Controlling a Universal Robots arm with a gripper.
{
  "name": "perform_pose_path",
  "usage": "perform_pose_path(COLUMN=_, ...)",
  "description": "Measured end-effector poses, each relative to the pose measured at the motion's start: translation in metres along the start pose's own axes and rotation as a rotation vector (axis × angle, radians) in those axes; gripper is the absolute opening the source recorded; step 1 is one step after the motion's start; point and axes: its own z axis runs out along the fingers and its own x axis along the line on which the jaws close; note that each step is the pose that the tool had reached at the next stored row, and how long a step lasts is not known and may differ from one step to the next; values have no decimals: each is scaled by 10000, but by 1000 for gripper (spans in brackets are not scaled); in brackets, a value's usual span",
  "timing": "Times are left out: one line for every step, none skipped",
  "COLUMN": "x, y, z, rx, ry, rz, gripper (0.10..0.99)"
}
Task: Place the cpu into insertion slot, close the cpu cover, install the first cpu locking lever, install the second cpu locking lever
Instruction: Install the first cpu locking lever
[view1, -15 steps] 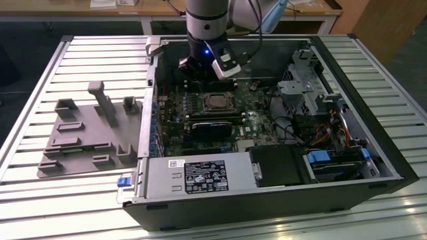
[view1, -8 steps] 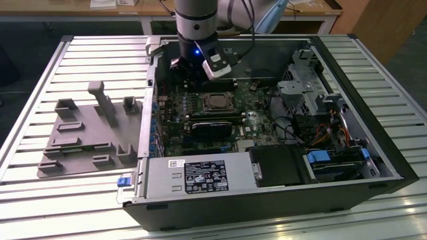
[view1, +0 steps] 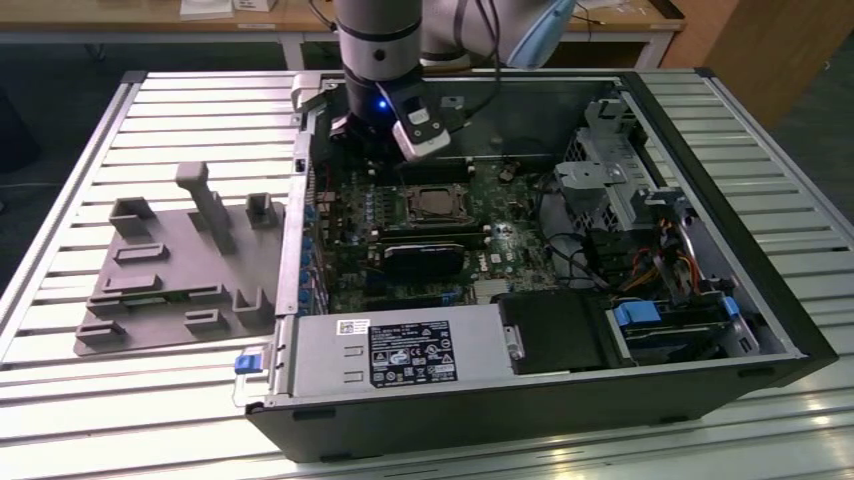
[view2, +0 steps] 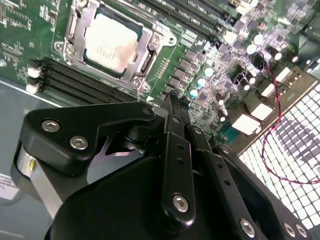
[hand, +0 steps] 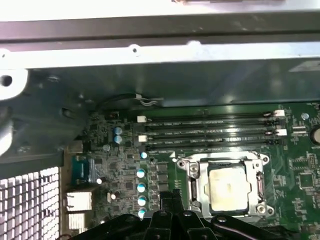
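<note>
Black fingers (view2: 175, 120) near square silvery cpu (view2: 111, 42) (dull sheen).

- I work in what looks like a robotics lab or workshop, over a slatted metal workbench (view1: 200, 110).
- An opened computer tower (view1: 534, 410) lies beside a grey parts fixture (view1: 160, 290).
- Wooden desks (view1: 107, 27) stand behind.

— Can we read anything here?
— In the exterior view we see a black label (view1: 411, 355) and a small white label (view1: 352, 326) on the grey metal box (view1: 314, 350). The second wrist view shows faint print on the cpu (view2: 111, 42). We can make out none of it.
</note>
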Motion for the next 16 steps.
perform_pose_path(x=10, y=-1, z=0, rx=-83, ry=5, rz=2, gripper=102)
perform_pose_path(x=20, y=-2, z=-1, rx=-176, ry=10, rz=4, gripper=102)
perform_pose_path(x=31, y=-2, z=-1, rx=-267, ry=15, rz=7, gripper=102)
perform_pose_path(x=40, y=-3, z=-1, rx=-354, ry=20, rz=9, gripper=102)
perform_pose_path(x=47, y=-4, z=-2, rx=-437, ry=26, rz=11, gripper=102)
perform_pose_path(x=54, y=-5, z=-2, rx=-523, ry=31, rz=13, gripper=102)
perform_pose_path(x=60, y=-5, z=-2, rx=-602, ry=36, rz=16, gripper=102)
perform_pose_path(x=63, y=-5, z=-2, rx=-656, ry=40, rz=19, gripper=102)
perform_pose_path(x=63, y=-5, z=-2, rx=-730, ry=45, rz=21, gripper=102)
perform_pose_path(x=63, y=-5, z=-2, rx=-850, ry=53, rz=25, gripper=102)
perform_pose_path(x=63, y=-5, z=-2, rx=-984, ry=61, rz=29, gripper=102)
perform_pose_path(x=63, y=-5, z=-2, rx=-1119, ry=73, rz=33, gripper=102)
perform_pose_path(x=63, y=-5, z=-2, rx=-1240, ry=81, rz=37, gripper=102)
perform_pose_path(x=63, y=-5, z=-2, rx=-1330, ry=87, rz=39, gripper=102)
perform_pose_path(x=63, y=-5, z=-2, rx=-1398, ry=93, rz=41, gripper=102)
perform_pose_path(x=63, y=-5, z=-2, rx=-1456, ry=97, rz=42, gripper=102)
